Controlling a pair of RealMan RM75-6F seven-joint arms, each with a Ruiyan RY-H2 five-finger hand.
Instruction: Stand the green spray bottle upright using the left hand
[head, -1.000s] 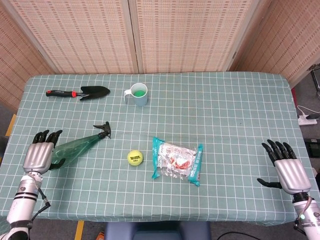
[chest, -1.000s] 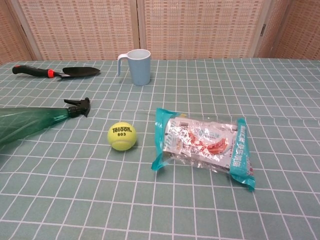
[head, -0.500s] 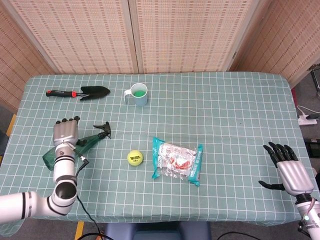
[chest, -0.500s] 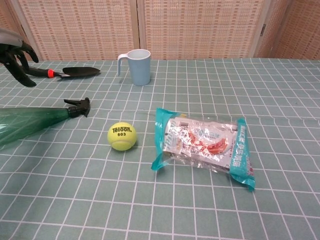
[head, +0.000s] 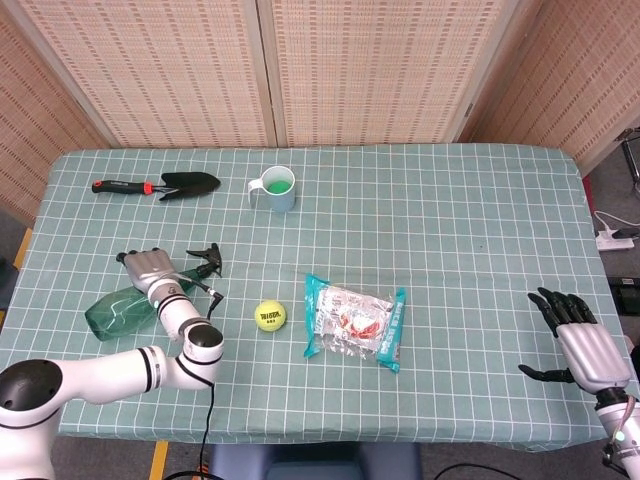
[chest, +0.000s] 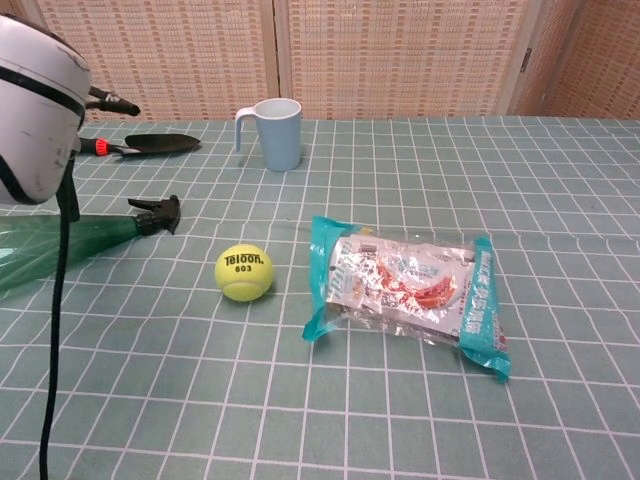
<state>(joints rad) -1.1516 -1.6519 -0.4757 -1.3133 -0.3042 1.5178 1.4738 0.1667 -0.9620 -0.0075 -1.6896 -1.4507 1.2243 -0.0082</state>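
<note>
The left hand hovers over the translucent green spray bottle lying flat beneath it; its grip cannot be told.

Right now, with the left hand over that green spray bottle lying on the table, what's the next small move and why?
Probably lower the left hand and close its fingers around the green spray bottle. The bottle lies on its side on the table, nozzle toward the mug, and the hand sits above its neck end without a visible grip.
</note>
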